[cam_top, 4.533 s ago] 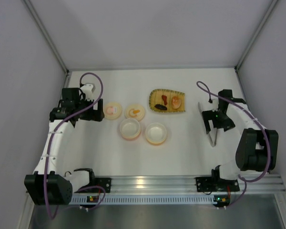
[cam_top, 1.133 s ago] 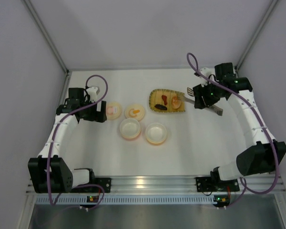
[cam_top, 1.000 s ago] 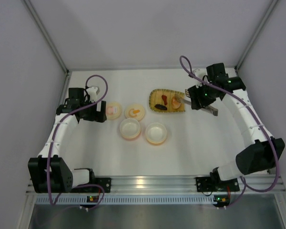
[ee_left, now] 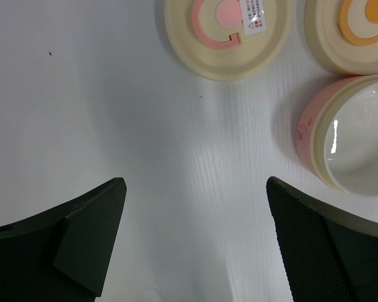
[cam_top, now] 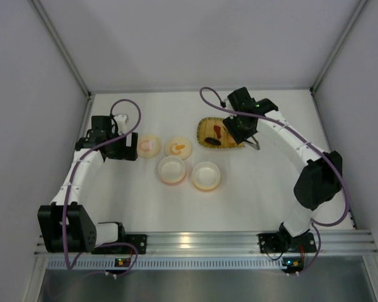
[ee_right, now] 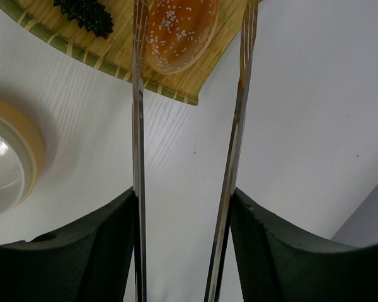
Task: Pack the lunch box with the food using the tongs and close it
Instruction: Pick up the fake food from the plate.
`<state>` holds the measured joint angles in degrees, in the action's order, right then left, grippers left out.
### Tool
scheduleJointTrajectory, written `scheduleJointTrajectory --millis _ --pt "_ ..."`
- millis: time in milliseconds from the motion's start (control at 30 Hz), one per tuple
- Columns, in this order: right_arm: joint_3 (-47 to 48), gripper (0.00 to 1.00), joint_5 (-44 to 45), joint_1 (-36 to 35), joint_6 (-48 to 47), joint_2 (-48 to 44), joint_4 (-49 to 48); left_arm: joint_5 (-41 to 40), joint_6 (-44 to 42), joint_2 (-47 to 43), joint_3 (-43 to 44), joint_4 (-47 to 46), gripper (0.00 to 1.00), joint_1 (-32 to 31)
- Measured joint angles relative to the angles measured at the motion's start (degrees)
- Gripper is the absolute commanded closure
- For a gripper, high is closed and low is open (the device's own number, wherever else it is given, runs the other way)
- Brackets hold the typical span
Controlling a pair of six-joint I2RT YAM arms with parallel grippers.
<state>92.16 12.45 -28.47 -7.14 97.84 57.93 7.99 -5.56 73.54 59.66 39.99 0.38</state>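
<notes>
White desk [cam_top: 252, 189], grey walls all round. Right claw [ee_right: 186, 214] is clamped on the tongs [ee_right: 138, 126], whose two arms stand spread over the yellow tray [ee_right: 123, 53] at the far middle. The orange piece [ee_right: 179, 28] sits between those arms, the dark brown piece [ee_right: 85, 12] just left of it, and the reddish-pink piece [cam_top: 217, 131] is on the tray's left part. Left claw [ee_left: 192, 189] hangs wide open over bare desk, far left, near a pink-marked lid [ee_left: 230, 31] and a pink bowl [ee_left: 346, 145].
</notes>
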Motion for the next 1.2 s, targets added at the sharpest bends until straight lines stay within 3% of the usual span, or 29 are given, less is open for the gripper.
scheduleJointTrajectory --millis 1200 --pt "1.7 0.43 3.1 -1.9 0.9 4.6 0.0 -1.2 0.1 0.0 -1.9 -1.2 0.02 0.0"
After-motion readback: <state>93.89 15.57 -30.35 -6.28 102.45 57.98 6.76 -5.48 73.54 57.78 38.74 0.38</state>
